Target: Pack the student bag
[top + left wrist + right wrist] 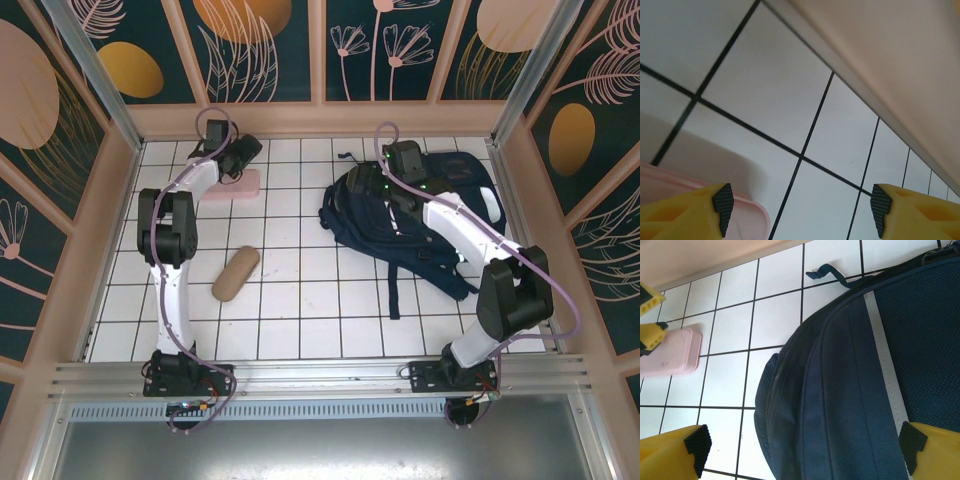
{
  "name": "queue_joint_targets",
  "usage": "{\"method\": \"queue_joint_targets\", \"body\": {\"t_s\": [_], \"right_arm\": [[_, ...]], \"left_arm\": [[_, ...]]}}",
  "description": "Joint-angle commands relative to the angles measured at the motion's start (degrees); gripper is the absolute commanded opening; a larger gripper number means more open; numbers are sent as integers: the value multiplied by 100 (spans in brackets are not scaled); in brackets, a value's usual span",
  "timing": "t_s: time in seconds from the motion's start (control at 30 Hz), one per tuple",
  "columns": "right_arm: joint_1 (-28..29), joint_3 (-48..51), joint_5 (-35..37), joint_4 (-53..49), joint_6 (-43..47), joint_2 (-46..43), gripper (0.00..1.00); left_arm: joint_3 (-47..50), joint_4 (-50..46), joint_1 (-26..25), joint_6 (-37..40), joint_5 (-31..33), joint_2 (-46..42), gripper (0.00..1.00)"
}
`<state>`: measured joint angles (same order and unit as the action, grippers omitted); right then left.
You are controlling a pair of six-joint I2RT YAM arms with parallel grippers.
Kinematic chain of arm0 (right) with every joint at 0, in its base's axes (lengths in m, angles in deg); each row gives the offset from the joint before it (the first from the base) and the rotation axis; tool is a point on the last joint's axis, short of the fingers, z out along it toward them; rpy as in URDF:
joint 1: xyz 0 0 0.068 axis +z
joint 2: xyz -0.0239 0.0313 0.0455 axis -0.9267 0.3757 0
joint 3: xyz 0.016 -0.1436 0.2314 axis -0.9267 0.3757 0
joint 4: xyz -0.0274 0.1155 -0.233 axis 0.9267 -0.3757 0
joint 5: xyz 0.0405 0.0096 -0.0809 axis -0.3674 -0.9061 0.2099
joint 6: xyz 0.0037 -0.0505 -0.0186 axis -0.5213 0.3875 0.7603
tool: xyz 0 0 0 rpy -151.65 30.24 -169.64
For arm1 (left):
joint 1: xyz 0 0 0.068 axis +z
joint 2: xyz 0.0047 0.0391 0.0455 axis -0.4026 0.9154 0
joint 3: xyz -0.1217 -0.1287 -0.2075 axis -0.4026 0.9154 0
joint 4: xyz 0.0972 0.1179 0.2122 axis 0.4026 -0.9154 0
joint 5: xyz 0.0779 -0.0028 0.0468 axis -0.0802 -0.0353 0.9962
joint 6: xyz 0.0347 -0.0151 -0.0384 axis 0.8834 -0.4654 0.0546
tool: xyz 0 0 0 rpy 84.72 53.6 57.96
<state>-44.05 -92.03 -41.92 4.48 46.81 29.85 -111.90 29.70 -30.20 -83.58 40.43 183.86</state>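
Observation:
The student bag (420, 215), a navy backpack with white stripes, lies at the back right of the tiled table, with its straps trailing toward the front. My right gripper (383, 200) hovers over the bag's left side. In the right wrist view this gripper (805, 442) is open, with the bag's zipped fabric (850, 390) below the gap and nothing held. My left gripper (248, 150) is at the back left, above a pink flat case (235, 187). It (801, 210) is open and empty over bare tile, with the pink case's rim (670, 182) under its left finger.
A tan oblong pouch (236, 273) lies on the tiles left of centre. The pink case (670, 352) and the left gripper's yellow fingers (650, 315) appear at the left edge of the right wrist view. Wooden walls (320, 118) ring the table.

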Motion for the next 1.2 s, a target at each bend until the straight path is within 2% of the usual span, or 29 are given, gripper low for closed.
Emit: {"method": "queue_joint_targets", "body": {"t_s": [0.0, 0.2, 0.57, 0.73, 0.83, 0.93, 1.17], "right_arm": [[85, -175, 126, 64, 2, -10, 99], [153, -367, 90, 24, 19, 203, 99], [390, -848, -104, 38, 72, 722, 99], [549, -1121, -368, 30, 108, 1087, 91], [647, -1281, -590, 61, 123, 1324, 82], [715, -1550, -825, 36, 160, 1651, 77], [1053, -2356, -1380, -137, 366, 2530, 69]], "left_arm": [[485, 479, -52, -505, -386, -89, 74], [1425, 922, -216, -724, -556, -423, 74], [3433, 1752, -986, -942, -795, -1546, 74], [4226, 1987, -1187, -946, -739, -2357, 74], [4186, 1543, -1181, -618, -621, -2764, 76], [4106, 1153, -1152, -409, -514, -3010, 77], [4660, 788, -753, -453, -18, -3347, 73]]}}
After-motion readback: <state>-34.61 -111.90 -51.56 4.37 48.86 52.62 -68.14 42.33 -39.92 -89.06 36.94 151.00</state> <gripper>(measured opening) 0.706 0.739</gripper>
